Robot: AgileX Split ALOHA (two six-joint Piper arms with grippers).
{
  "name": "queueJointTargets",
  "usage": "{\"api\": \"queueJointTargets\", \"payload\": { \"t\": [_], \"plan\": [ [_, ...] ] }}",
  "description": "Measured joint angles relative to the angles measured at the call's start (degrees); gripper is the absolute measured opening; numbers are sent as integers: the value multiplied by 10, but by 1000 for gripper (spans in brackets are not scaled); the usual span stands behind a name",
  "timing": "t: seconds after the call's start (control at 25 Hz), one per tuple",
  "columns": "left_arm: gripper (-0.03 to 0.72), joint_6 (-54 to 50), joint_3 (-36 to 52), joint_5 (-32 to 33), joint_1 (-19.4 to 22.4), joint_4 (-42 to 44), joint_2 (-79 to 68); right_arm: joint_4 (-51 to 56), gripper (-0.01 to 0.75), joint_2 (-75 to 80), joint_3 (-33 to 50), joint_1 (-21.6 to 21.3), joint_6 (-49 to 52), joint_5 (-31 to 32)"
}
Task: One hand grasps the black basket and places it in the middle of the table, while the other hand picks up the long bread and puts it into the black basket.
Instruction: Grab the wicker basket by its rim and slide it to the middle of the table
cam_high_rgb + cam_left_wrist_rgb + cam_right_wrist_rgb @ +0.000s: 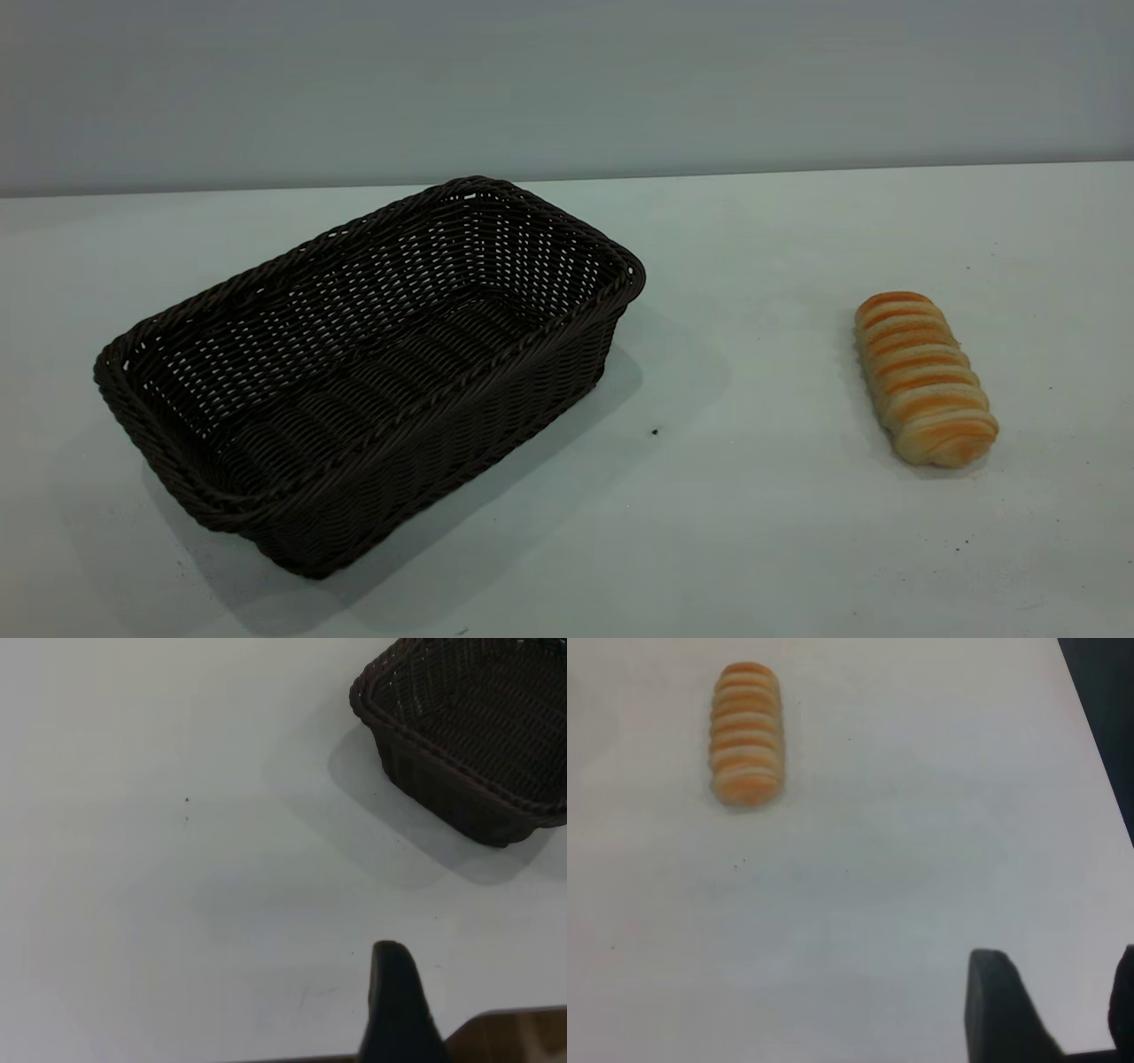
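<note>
The black basket [372, 354] stands empty on the left part of the white table [735, 532], set at an angle. One corner of it shows in the left wrist view [469, 735]. The long bread [924, 377] lies on the table at the right, and it also shows in the right wrist view [747, 734]. Neither gripper shows in the exterior view. My left gripper [483, 961] is over bare table, well short of the basket; only one dark finger [394, 1001] shows, with nothing beside it. My right gripper [1059, 961] is open and empty, well short of the bread.
A grey wall runs behind the table's far edge [797, 173]. The table's edge with a brown surface [514, 1036] beyond it shows by my left gripper. A dark area [1107, 718] lies past the table's side edge near my right gripper. Small dark specks [655, 431] dot the tabletop.
</note>
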State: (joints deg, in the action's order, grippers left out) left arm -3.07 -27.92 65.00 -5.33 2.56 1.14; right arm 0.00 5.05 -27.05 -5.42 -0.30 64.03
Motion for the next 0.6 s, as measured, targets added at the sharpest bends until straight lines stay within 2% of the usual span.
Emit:
{"api": "queueJointTargets", "payload": {
  "t": [0.24, 0.6],
  "plan": [
    [529, 0, 0, 0, 0, 0, 0, 0, 239, 0, 0, 0, 3, 0],
    [529, 0, 0, 0, 0, 0, 0, 0, 238, 0, 0, 0, 3, 0]
  ]
}}
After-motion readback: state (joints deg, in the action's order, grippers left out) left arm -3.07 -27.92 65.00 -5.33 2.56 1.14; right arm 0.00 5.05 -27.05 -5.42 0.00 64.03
